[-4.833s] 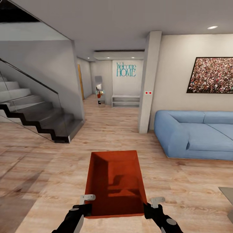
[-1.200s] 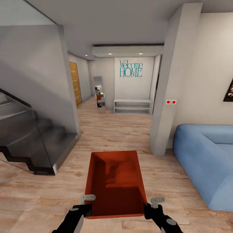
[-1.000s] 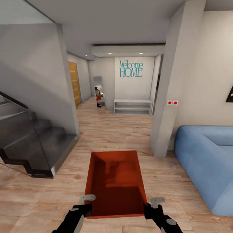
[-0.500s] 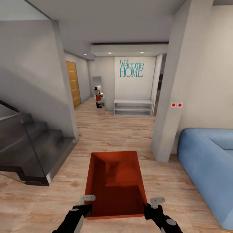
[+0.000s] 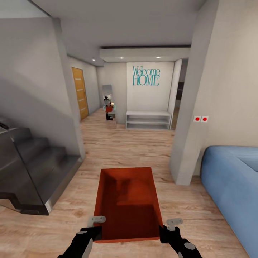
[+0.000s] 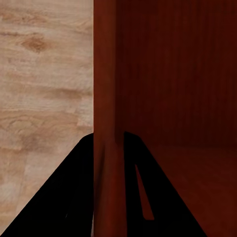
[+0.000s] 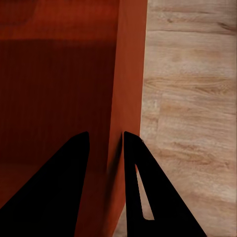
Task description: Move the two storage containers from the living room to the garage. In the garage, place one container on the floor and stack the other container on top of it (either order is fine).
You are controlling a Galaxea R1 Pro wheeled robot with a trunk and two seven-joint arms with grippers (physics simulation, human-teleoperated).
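An orange-red open-top storage container point(image 5: 127, 202) hangs in front of me above the light wood plank floor of the living room. My left gripper point(image 5: 96, 223) is shut on the container's left wall near its near corner, and my right gripper point(image 5: 171, 225) is shut on its right wall. In the left wrist view the thin container wall point(image 6: 104, 98) runs between the two dark fingers point(image 6: 74, 197). The right wrist view shows the other container wall point(image 7: 129, 89) pinched between its fingers point(image 7: 140, 192). The container is empty.
A dark staircase point(image 5: 32, 172) stands at the left and a blue sofa point(image 5: 233, 186) at the right. A grey pillar point(image 5: 190, 118) rises beside the sofa. Ahead a hallway leads to a white low shelf point(image 5: 148, 120), a "Welcome HOME" wall sign point(image 5: 146, 76) and a wooden door point(image 5: 79, 94).
The whole view has advanced toward the hallway: stairs and sofa have slid outward and the pillar has grown larger. The container and both grippers keep the same place in the picture.
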